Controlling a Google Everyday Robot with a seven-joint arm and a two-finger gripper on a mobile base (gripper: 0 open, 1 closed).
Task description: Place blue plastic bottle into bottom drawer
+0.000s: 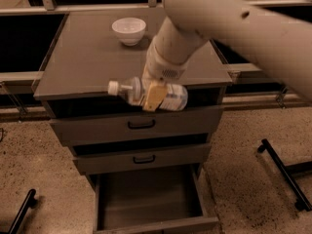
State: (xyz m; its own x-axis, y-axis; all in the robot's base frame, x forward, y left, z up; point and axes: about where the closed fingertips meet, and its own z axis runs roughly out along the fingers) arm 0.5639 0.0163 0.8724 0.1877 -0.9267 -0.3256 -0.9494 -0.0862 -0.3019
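Note:
My gripper (151, 95) is shut on the blue plastic bottle (170, 96), a small clear bottle with a white cap pointing left. It holds the bottle on its side in the air, in front of the cabinet top's front edge and above the drawers. The bottom drawer (146, 199) is pulled open below, a shallow grey box with nothing in it. My arm comes down from the upper right.
A white bowl (128, 30) stands at the back of the grey cabinet top (87, 62). Two upper drawers with black handles (141, 125) are partly open. Black legs of other furniture lie on the speckled floor at right (282, 172) and lower left (22, 211).

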